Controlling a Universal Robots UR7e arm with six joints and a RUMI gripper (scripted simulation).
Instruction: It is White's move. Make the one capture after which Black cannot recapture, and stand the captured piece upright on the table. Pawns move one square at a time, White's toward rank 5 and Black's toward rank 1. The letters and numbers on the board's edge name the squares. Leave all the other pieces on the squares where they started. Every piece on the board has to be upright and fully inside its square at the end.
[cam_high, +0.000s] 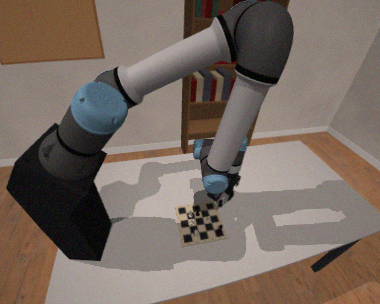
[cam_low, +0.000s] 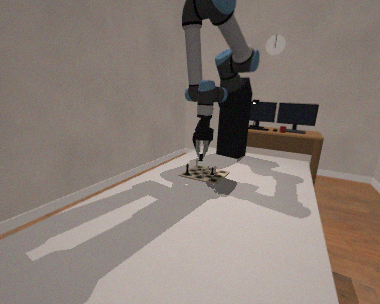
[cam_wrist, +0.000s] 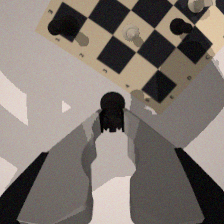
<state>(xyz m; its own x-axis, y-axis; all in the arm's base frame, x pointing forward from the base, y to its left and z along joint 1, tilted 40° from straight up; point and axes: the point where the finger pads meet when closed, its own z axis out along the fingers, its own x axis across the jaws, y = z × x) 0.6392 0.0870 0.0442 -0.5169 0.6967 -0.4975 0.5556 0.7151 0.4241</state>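
Observation:
My gripper (cam_wrist: 112, 111) (cam_low: 201, 151) is shut on a black piece with a round head (cam_wrist: 112, 102) (cam_low: 201, 157). It holds the piece raised, just outside the board's e-file edge near rank 5 in the wrist view. The chessboard (cam_wrist: 94, 65) (cam_high: 182, 243) (cam_low: 225, 173) has its rank numbers along that edge. A white pawn (cam_wrist: 131, 33) (cam_high: 208, 220) stands on d3. A black piece (cam_wrist: 178, 26) (cam_high: 198, 212) appears to be on c4. A taller black piece (cam_wrist: 68, 25) (cam_high: 220, 228) (cam_low: 187, 169) stands on e1. A white piece (cam_wrist: 199, 4) is partly cut off at the top, near b4.
Another light piece (cam_high: 195, 232) stands near the board's front side in the top view. The arm's black base (cam_high: 60, 210) (cam_low: 234, 120) stands at the table's end. Broad arm shadows cross the white table (cam_high: 280, 165) (cam_low: 260, 260).

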